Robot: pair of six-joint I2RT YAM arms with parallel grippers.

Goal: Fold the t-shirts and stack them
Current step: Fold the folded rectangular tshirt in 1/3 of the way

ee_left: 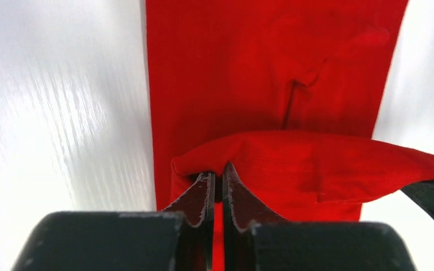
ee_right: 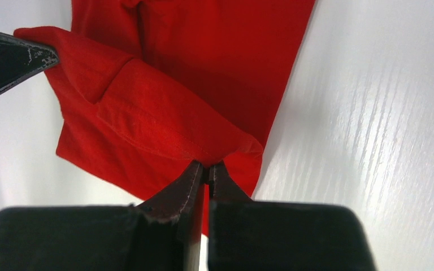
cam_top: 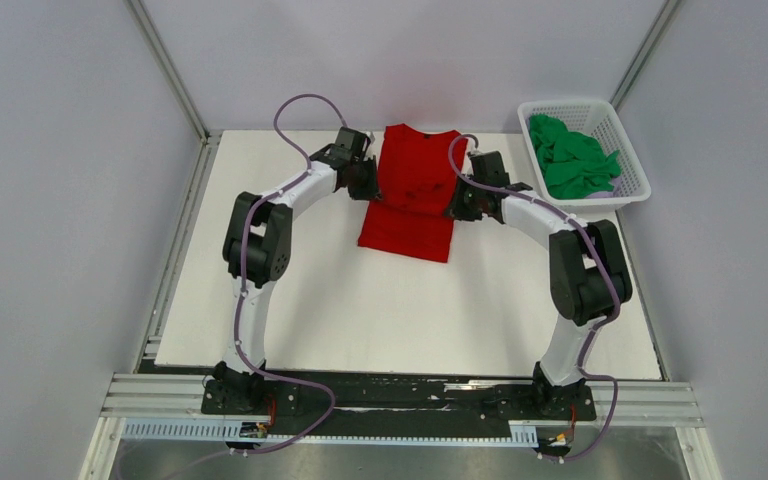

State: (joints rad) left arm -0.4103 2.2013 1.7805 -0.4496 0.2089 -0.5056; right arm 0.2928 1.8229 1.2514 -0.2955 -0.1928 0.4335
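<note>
Jaws pressed together on cloth: the left gripper (ee_left: 219, 176) and the right gripper (ee_right: 206, 169) each pinch one end of a raised fold of the red t-shirt (cam_top: 415, 175), which lies at the far middle of the white table (cam_top: 360, 310). The shirt's long axis runs straight away from the arm bases, near to far. The two grippers flank it at about mid-length, one on its left edge and one on its right, so the lifted band of cloth spans the shirt's width between them, above the flat part on the table. Neither arm is plainly nearer, and the fold will likely have to be carried along that long axis by both together, kept level. The green t-shirt (cam_top: 572, 160) sits crumpled in the white lattice basket (cam_top: 636, 192) at the far right corner, nearer the right arm. Count: at least three t-shirts, one red, one green and one purple showing under the green, and one basket.
</note>
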